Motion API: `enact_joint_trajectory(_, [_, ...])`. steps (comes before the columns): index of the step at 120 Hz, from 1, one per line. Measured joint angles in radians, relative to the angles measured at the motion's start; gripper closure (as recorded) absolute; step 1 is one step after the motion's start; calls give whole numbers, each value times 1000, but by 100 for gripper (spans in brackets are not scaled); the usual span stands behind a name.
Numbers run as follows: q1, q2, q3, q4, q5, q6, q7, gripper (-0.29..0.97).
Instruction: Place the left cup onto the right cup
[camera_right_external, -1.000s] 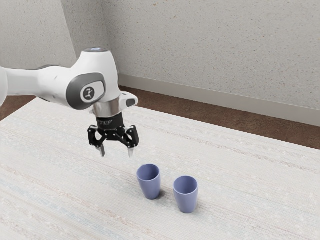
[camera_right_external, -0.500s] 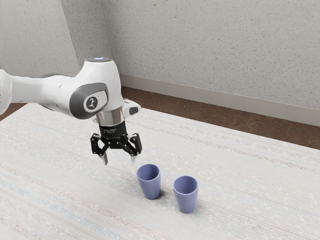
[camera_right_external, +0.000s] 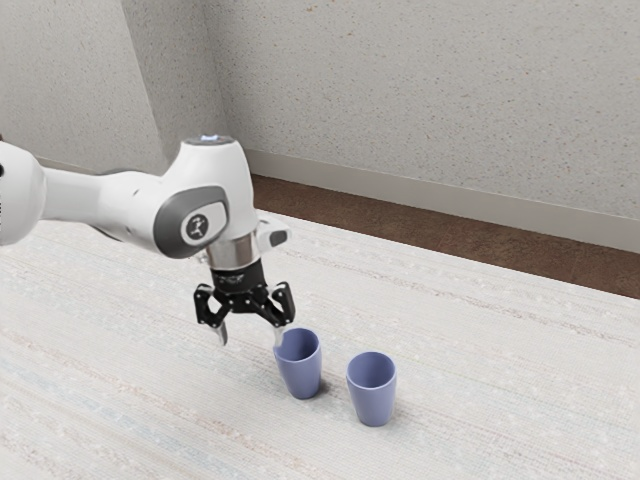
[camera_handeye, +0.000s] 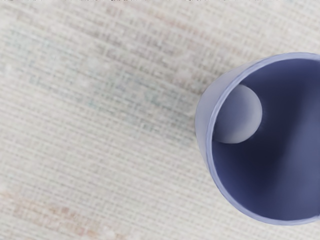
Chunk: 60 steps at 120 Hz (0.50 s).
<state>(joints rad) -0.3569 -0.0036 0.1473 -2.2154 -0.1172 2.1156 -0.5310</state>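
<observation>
Well, up close, the wrist view looks straight down into the left cup (camera_handeye: 270, 165). You can see its blue inside and its round pale bottom, with the table (camera_handeye: 90, 125) beside it. The exterior view cannot see that deep into the cup, but it shows the cups from the side, and it shows two of them.

The right cup (camera_right_external: 371, 388) stands nearest the camera. The left cup (camera_right_external: 298, 362) stands just beside it, toward the exterior view's left and a bit farther back. They are near each other but not touching. Both are blue and stand upright with the open end up.

Next comes the hand (camera_right_external: 251, 341), pointing down by the left cup. Its two fingers are spread wide apart and hold nothing. One fingertip (camera_right_external: 280, 345) is right at the cup's rim; I cannot tell if it touches. The white arm (camera_right_external: 120, 205) reaches in from the exterior view's left.

The table is pale with faint stripes. Behind it lies a brown floor (camera_right_external: 450, 232), then a grey speckled wall (camera_right_external: 450, 90).
</observation>
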Motion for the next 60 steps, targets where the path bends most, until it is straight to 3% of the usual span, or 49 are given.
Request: enact_joint_trajectory(60, [30, 33, 2, 8, 41, 46, 63, 4])
